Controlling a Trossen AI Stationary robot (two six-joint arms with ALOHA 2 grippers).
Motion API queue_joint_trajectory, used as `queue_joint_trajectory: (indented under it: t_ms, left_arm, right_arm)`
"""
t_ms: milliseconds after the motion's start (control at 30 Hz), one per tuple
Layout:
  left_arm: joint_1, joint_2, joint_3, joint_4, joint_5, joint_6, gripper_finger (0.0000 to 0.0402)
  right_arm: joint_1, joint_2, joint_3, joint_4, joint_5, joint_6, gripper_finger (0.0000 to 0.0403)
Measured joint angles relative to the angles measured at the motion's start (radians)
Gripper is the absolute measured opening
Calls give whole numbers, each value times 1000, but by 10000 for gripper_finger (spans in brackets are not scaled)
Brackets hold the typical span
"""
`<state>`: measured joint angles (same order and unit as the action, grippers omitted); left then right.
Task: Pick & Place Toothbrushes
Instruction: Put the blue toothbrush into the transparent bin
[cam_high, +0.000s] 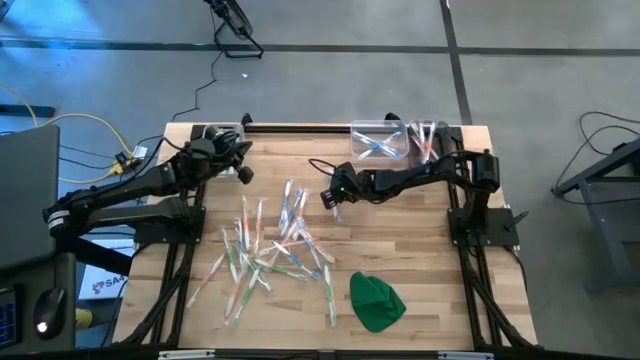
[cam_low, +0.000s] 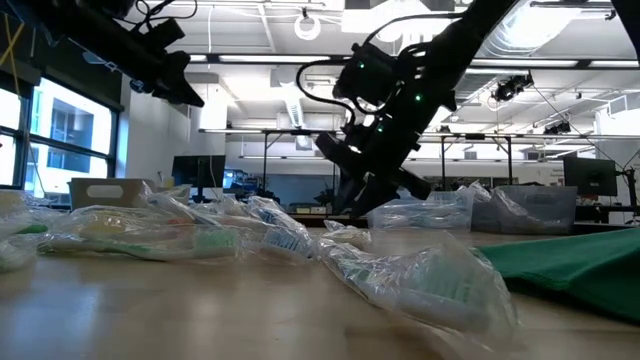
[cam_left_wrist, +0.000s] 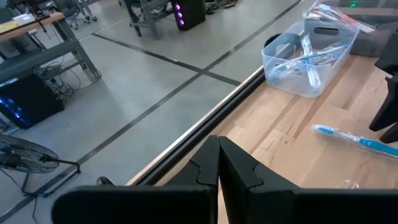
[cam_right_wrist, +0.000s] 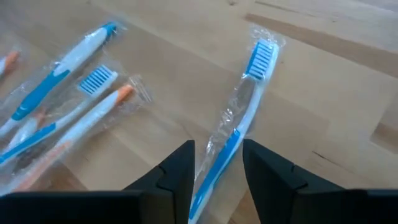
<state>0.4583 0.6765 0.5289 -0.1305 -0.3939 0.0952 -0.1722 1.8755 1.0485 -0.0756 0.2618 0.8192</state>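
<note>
Left gripper (cam_left_wrist: 217, 163): parked at far left of wooden table (cam_high: 420, 250), above the far edge; fingers pressed together, nothing between them.

Toothbrushes (cam_high: 270, 248): loose heap across centre-left of table, each sealed in clear crinkled wrap; blue, green, orange accents. Lying flat, many crossed and overlapping.

Blue toothbrush (cam_right_wrist: 239, 121): lone piece at the right fringe of heap, flat on the wood, bristle end pointing away from the wrist camera, handle running between the two fingers.

Right gripper (cam_right_wrist: 217, 169): lowered over that piece near table centre; jaws parted, straddling the handle, not yet closed on it.

Clear bins (cam_high: 378, 140): two, far right edge; a few toothbrushes already inside.

Green cloth (cam_high: 376, 301): crumpled, near right of the heap.

Handling, judged: very light, stiff slender handle; film wrapper slick and likely to slide or crinkle under the pads. Best hold mid-handle, across the narrow width, clear of bristle head and loose wrapper ends. Neighbouring pieces well apart.
</note>
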Motion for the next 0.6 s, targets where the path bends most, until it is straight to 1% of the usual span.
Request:
queue_joint_trajectory:
  t_ms: [133,433,600]
  left_arm:
    - [0,0,0,0,0,0,0]
    - [0,0,0,1,0,2,0]
    - [0,1,0,1,0,2,0]
  right_arm:
    - [-1,1,0,3,1,0,128]
    - [0,101,3,66,8,55,128]
    - [9,102,4,74,26,68,126]
